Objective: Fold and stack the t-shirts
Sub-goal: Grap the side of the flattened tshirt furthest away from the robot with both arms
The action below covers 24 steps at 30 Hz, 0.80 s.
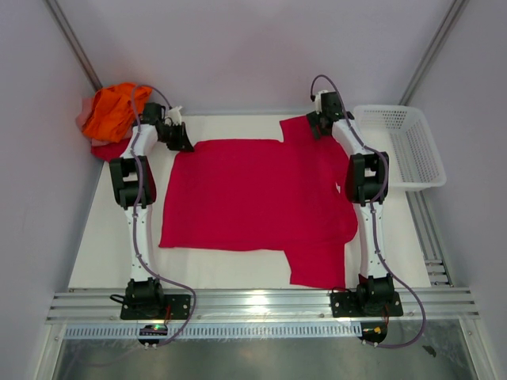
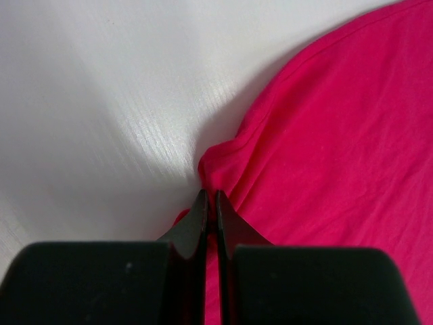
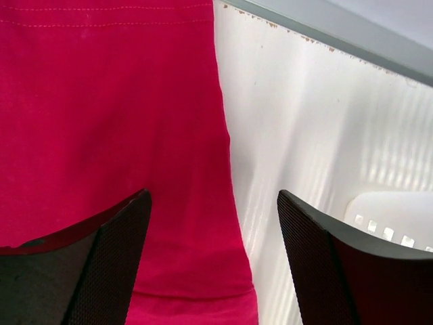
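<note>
- My left gripper (image 2: 210, 195) is clenched on a small pucker at the far left corner of the shirt (image 1: 253, 194). The bite looks thin, so the cloth may slip out once I lift.
- My right gripper (image 3: 213, 195) is released, jaws wide, straddling the right edge of the far sleeve (image 3: 115, 101). It holds nothing. If I close here, one finger comes down over bare table (image 3: 304, 122), and I may catch only the hem or miss it.
- The shirt lies flat in the middle of the table, its sleeves at the right end, one far and one near. With one corner held, a pull from the left would drag and skew the whole cloth rather than fold it.
- If my two sides rise unevenly, I judge the fold will land crooked and the far edge will wrinkle.
- The orange pile (image 1: 115, 111) sits just beside my left arm at the far left corner. A wide swing could snag it and pull it onto the shirt.
- The basket (image 1: 384, 111) stands near my right gripper, to its right. Drifting that way could knock it.
</note>
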{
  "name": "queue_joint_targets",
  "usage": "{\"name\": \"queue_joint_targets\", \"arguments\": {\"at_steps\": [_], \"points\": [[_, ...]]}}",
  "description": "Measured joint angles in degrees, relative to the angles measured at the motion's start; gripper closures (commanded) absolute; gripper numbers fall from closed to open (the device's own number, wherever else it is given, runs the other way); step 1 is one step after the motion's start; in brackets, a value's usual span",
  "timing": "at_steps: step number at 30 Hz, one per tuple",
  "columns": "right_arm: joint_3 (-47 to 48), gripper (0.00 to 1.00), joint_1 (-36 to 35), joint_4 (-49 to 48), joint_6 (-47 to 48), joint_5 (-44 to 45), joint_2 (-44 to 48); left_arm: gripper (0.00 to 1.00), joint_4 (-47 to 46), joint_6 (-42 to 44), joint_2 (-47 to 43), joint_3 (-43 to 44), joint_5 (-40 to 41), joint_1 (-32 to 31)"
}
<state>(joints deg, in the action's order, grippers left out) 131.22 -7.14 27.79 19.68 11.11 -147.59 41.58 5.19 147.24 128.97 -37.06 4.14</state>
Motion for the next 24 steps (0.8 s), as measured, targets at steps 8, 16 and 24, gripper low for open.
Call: {"name": "queue_joint_targets", "arguments": {"at_steps": [8,16,24], "points": [[1.4,0.24,2.2,3.4,-9.6,-9.1,0.0,1.00,0.2,-0.1,-0.1,-0.3,-0.4,0.0],[1.4,0.24,3.4,6.1,-12.5,-14.1,0.0,1.00,0.5,-0.2,-0.3,-0.6,-0.8,0.0],[1.4,0.29,3.6,6.6,-12.5,-15.0,0.0,1.00,0.5,-0.2,-0.8,-1.8,-1.7,0.0]]}}
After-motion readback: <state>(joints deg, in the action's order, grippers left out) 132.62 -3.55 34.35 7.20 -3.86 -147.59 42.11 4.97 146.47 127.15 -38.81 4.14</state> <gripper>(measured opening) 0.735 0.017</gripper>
